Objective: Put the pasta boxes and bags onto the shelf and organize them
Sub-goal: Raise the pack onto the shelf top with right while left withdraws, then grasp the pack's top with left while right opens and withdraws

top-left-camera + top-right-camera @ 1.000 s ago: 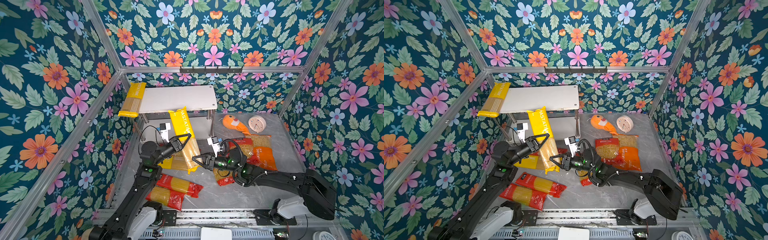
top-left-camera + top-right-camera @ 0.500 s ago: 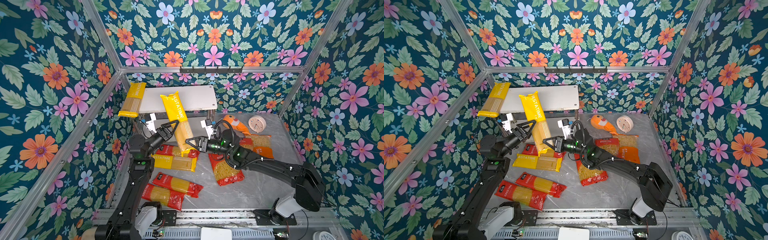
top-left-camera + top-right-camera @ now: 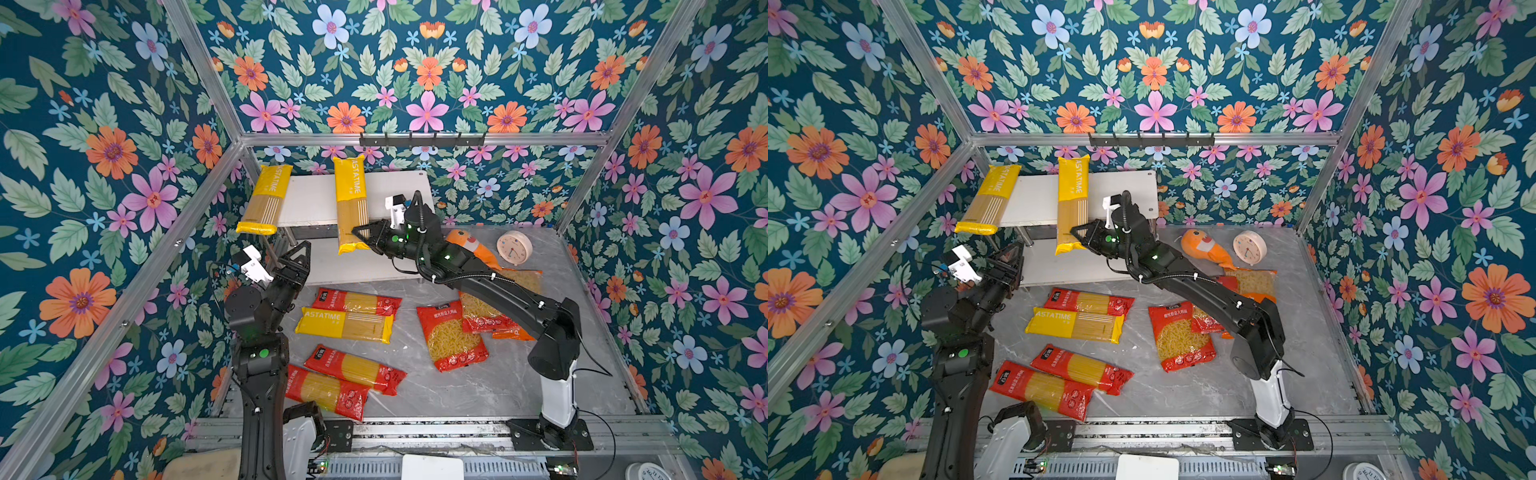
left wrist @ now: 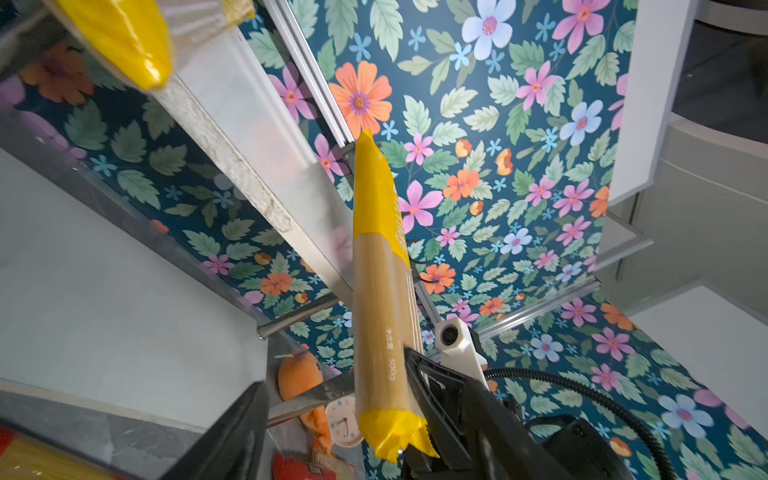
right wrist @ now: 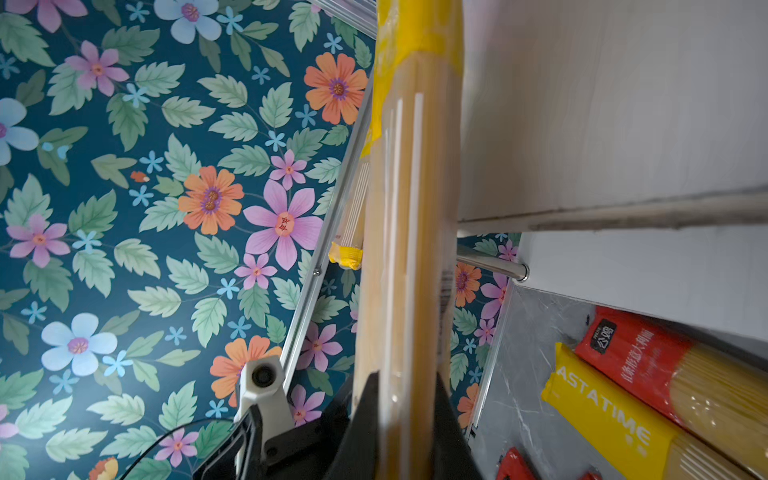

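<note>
My right pincer is clamped on the lower end of a yellow spaghetti pack. The pack reaches up over the shelf top board in the upper middle of both top views; I cannot tell whether it rests there. A second yellow pack overhangs the board's left end. My left pincer, left of centre, stands apart and empty. Red packs lie on the table.

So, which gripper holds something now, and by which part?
The right gripper holds a yellow spaghetti pack near its lower yellow end. The left gripper is open and empty.
</note>
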